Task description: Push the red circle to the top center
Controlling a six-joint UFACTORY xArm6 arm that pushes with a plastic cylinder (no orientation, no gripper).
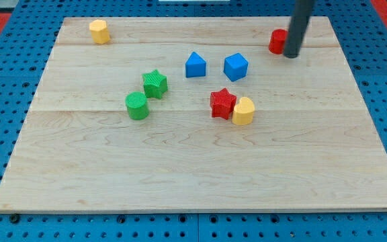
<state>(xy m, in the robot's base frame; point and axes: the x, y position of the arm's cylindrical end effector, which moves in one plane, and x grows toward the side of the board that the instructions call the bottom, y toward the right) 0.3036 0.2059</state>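
Observation:
The red circle [277, 41] sits near the view's top right of the wooden board [180, 168], partly hidden behind the rod. My tip [291, 55] rests on the board right against the red circle's right side, slightly below it. The dark rod rises from there out of the view's top.
A yellow block [99, 31] is at the top left. A blue triangular block [195, 65] and a blue cube [235, 66] sit in the upper middle. A green star [154, 84] and green cylinder [137, 106] lie left of centre. A red star [222, 103] touches a yellow heart [243, 111].

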